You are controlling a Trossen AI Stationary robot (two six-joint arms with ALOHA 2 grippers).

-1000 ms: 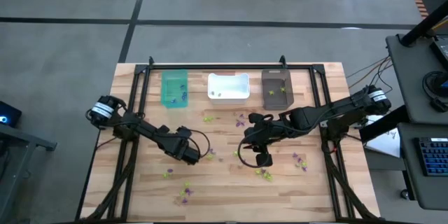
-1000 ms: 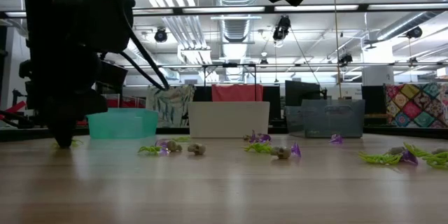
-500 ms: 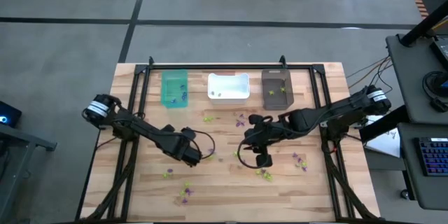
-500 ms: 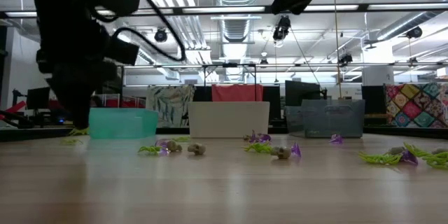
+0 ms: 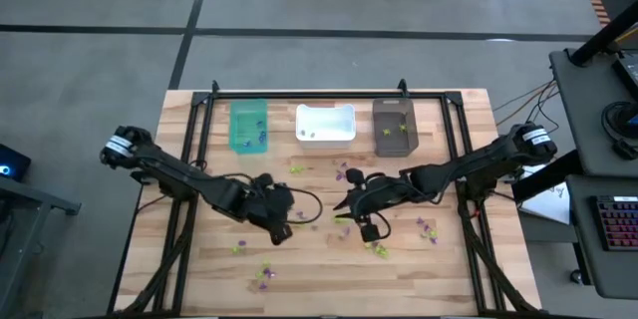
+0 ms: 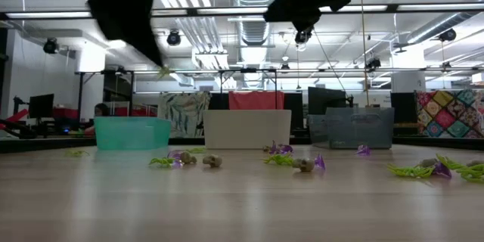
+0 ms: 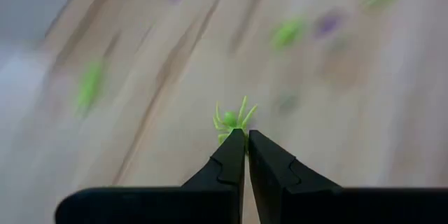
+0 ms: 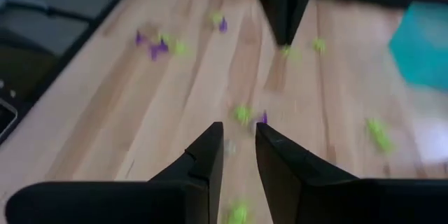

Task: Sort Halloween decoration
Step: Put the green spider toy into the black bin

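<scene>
Wooden slats make up the surface (image 5: 209, 259), which keeps broad bare stretches along its left edge and toward the near left corner; a dark frame rail runs along the far edge. Three bins line that far edge: a teal bin (image 5: 249, 127), a white bin (image 5: 326, 123) and a dark brown bin (image 5: 394, 126), each with a few trinkets inside. Small purple, green and pale decorations (image 5: 377, 248) lie scattered across the middle and near part of the surface, thickest toward the near right. The left pincer (image 7: 246, 140) hangs above the middle of the surface, raised clear of it, and is closed on a lime-green spider (image 7: 233, 120), gripped at its rear with the legs fanning forward past the fingertips. The right pincer (image 8: 238, 134) hovers just beside it over the middle, its jaws narrowly parted and empty, above a green and purple pair (image 8: 250, 115).
</scene>
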